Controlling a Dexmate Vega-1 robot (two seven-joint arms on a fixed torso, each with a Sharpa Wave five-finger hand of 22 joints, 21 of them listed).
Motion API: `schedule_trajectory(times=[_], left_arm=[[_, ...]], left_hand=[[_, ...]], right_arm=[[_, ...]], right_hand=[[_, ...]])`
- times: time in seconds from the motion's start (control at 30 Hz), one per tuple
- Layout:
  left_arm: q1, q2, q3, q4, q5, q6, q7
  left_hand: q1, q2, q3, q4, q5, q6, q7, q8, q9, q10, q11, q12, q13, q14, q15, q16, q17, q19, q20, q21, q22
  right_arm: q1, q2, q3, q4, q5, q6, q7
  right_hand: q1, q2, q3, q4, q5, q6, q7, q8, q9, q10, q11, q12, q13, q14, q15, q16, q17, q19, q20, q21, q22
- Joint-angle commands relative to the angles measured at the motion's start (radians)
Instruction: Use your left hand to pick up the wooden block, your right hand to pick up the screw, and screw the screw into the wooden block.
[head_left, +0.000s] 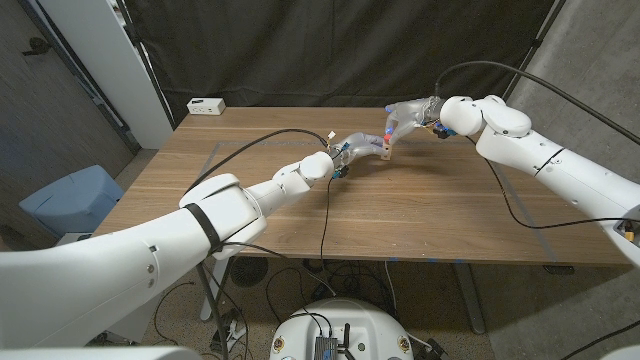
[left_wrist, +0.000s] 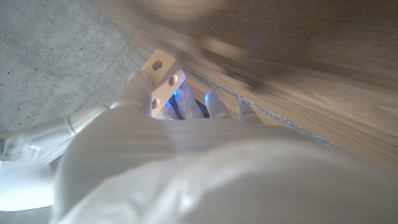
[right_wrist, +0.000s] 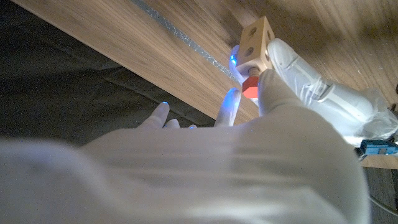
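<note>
1. Upper middle of the head view: the left hand (head_left: 352, 150) is gripping the wooden block (head_left: 385, 150).
2. The right hand (head_left: 405, 118) is pinching the red-headed screw (right_wrist: 250, 85) against it.
3. Risk: a tilted screw could be missing the hole and slipping.

Head view: evenly lit and sharp; dark curtain (head_left: 340, 45) behind, soft shadows on the table (head_left: 400, 210).
Left wrist view: heavily blurred, overexposed white across the lower frame, blue glow at centre.
Right wrist view: soft focus, bright white foreground, blue glints mid-frame.
</note>
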Motion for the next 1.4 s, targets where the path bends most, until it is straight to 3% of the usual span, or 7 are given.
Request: schedule_trajectory(times=[0.03,0.7,1.13,1.4], left_arm=[[0.006,0.001,-0.002,-0.003,0.0,-0.008,-0.001],[0.019,0.013,-0.01,-0.02,0.009,-0.029,0.005],[0.019,0.011,-0.013,-0.021,0.015,-0.032,0.002],[0.024,0.016,-0.015,-0.03,0.018,-0.039,0.001]], left_hand=[[0.003,0.004,0.007,0.001,0.006,0.006,0.0,0.006,0.005,0.003,0.0,0.002,-0.001,0.007,-0.043,0.0,0.0,0.005,0.004,0.003,0.004],[0.002,0.004,0.008,0.001,0.006,0.007,0.0,0.007,0.005,0.004,0.0,0.003,-0.001,0.005,-0.043,0.0,0.0,0.005,0.005,0.003,0.004],[0.002,0.005,0.008,0.001,0.006,0.005,0.0,0.006,0.005,0.002,0.001,0.003,-0.001,0.006,-0.042,0.0,0.0,0.006,0.003,0.003,0.004],[0.002,0.005,0.008,0.001,0.006,0.006,0.0,0.006,0.005,0.002,0.001,0.003,-0.002,0.006,-0.041,0.0,0.0,0.006,0.006,0.004,0.004]], right_arm=[[-0.01,0.009,0.0,0.009,-0.011,0.0,-0.029],[-0.028,0.008,0.007,-0.005,-0.017,-0.009,-0.059],[-0.046,0.006,0.013,-0.027,-0.028,-0.032,-0.075],[-0.049,0.008,0.007,-0.029,-0.039,-0.045,-0.071]], right_hand=[[0.015,-0.002,0.014,0.004,-0.003,0.033,0.008,0.01,-0.007,0.008,-0.016,0.011,0.0,0.005,-0.015,0.008,0.003,0.019,-0.007,0.01,0.002],[0.026,0.004,0.02,0.014,-0.008,0.15,0.01,0.05,-0.023,0.072,-0.043,0.018,-0.004,0.045,-0.038,0.017,0.001,0.051,-0.017,0.012,0.002],[0.009,-0.003,0.011,0.022,-0.013,0.251,0.016,0.108,-0.009,0.135,-0.054,0.024,-0.005,0.081,-0.055,0.027,0.003,0.082,-0.027,0.015,0.003],[-0.001,-0.008,0.005,0.025,-0.015,0.277,0.02,0.129,0.002,0.148,-0.052,0.023,-0.005,0.086,-0.055,0.027,0.005,0.083,-0.026,0.012,0.003]])
